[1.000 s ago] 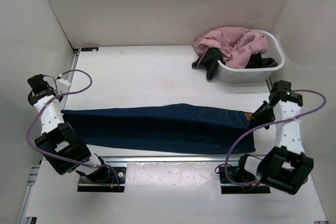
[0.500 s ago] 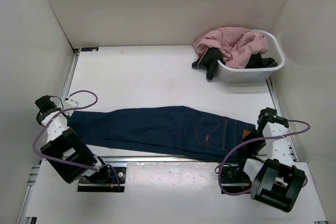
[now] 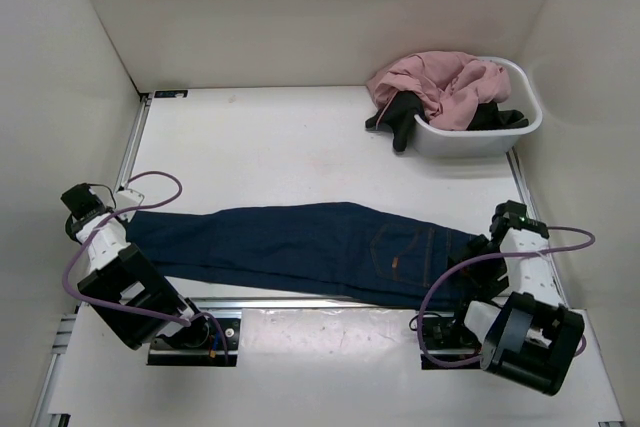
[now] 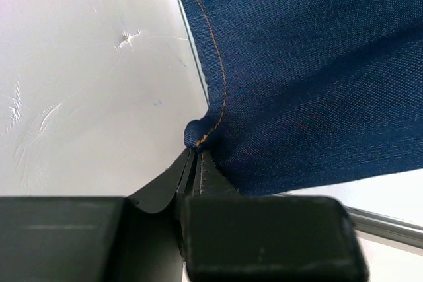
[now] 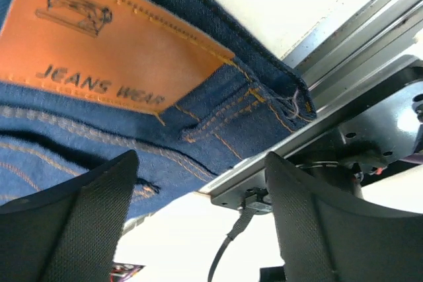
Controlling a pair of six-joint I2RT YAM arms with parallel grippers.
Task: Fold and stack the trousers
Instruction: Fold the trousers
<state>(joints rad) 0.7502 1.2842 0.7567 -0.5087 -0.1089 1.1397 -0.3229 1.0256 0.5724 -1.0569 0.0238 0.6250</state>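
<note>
Flattening seems to be ending: left gripper [image 4: 196,154] is pinching the dark navy-blue denim trousers' [image 3: 300,242] hem [image 4: 198,138]; right gripper [image 5: 201,170] is gaping empty, needing a waistband [image 5: 264,97] grip for folding.

Bright even light, soft shadows, wrist foregrounds blurred

A robotics lab test cell: a white table [image 3: 290,147] boxed in by plain white walls [image 3: 320,17], two arms [image 3: 115,267] [image 3: 530,282] bolted to metal rails [image 3: 330,301] along the near edge, purple cables [image 3: 155,179] looping from them, and a white tub [image 3: 470,139] of clothes [image 3: 445,82] at far right.
</note>
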